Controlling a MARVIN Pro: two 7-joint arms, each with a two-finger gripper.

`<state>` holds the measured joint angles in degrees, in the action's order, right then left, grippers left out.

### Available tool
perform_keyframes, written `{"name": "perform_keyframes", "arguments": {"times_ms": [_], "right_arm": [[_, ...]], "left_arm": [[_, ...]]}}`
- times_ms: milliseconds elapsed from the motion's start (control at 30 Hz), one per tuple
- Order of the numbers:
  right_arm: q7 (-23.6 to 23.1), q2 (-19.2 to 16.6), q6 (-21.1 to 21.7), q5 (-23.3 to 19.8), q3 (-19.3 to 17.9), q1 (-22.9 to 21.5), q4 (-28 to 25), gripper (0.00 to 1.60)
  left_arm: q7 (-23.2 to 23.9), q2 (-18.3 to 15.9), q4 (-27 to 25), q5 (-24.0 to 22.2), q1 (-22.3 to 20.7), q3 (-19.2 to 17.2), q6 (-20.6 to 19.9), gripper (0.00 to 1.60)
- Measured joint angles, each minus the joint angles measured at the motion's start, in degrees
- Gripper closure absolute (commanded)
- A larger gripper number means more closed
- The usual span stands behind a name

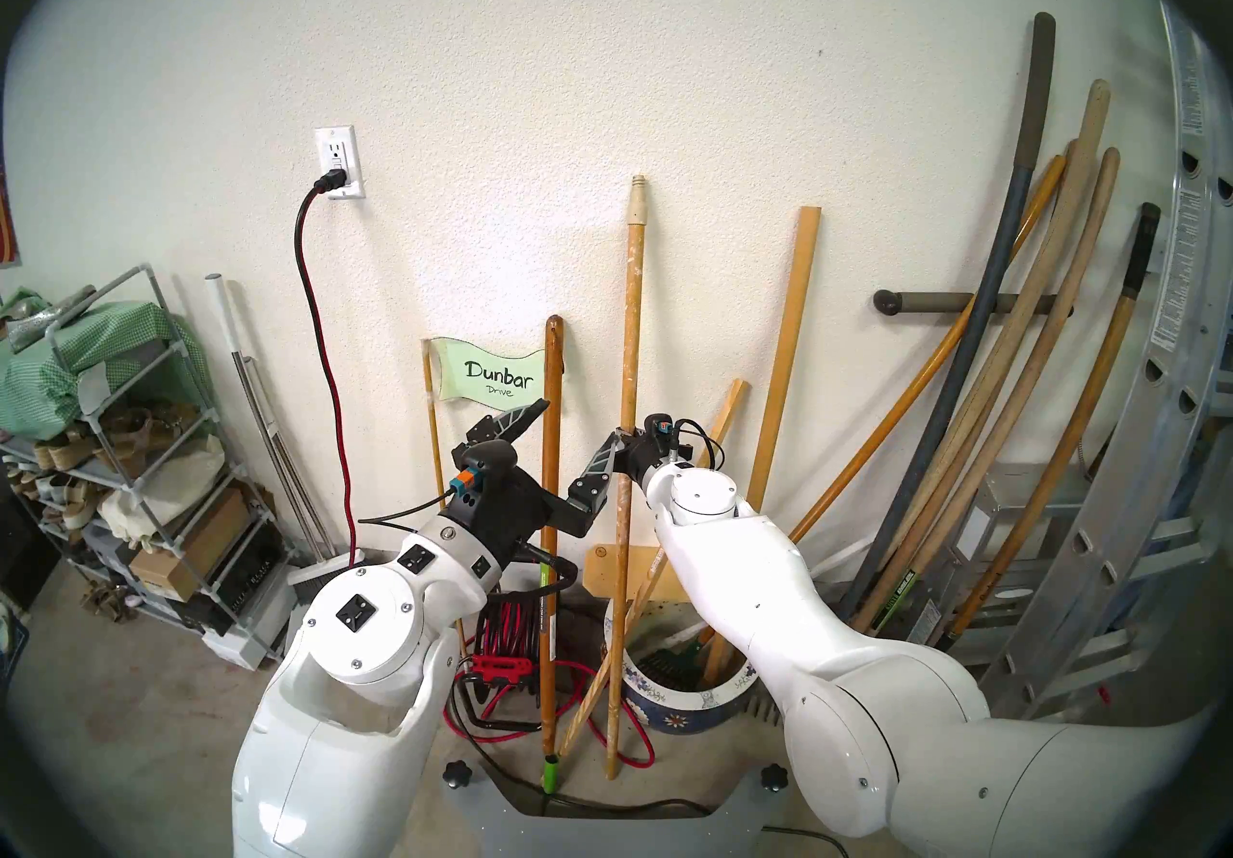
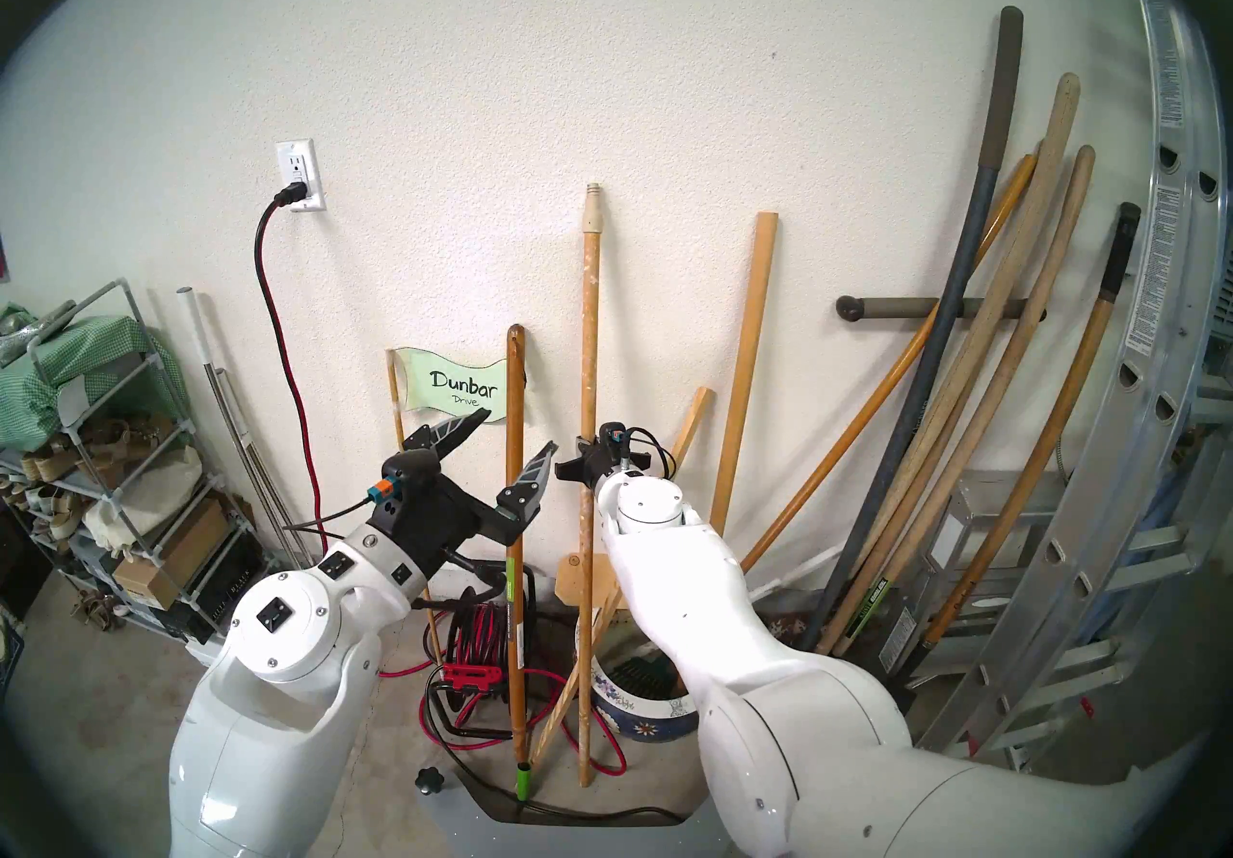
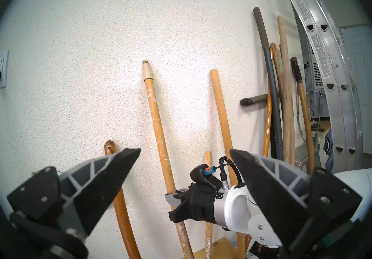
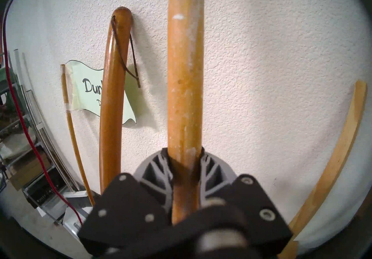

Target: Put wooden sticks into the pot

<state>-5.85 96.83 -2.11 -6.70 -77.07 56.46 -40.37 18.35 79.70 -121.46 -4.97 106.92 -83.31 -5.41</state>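
The round paint-speckled wooden stick with a cream threaded tip leans upright on the wall, its foot on the floor just left of the pot. My right gripper is shut on it at mid-height. The flat square-ended slat leans to its right, its lower part hidden behind my right arm. The blue flowered pot sits on the floor below, partly covered by that arm. My left gripper hangs open and empty just left of the held stick.
A brown stick with a green tip and a thin slanted slat stand close by. The Dunbar Drive flag is behind them. Garden-tool handles and a ladder crowd the right; a cord reel and shoe rack lie left.
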Motion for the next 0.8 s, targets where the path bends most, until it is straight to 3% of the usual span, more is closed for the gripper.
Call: {"name": "perform_keyframes", "arguments": {"times_ms": [800], "right_arm": [[-9.2, -3.8, -0.5, -4.8, -5.1, 7.0, -16.7, 1.60]], "left_arm": [[0.0, 0.0, 0.0, 0.0, 0.0, 0.0, 0.0, 0.00]]}}
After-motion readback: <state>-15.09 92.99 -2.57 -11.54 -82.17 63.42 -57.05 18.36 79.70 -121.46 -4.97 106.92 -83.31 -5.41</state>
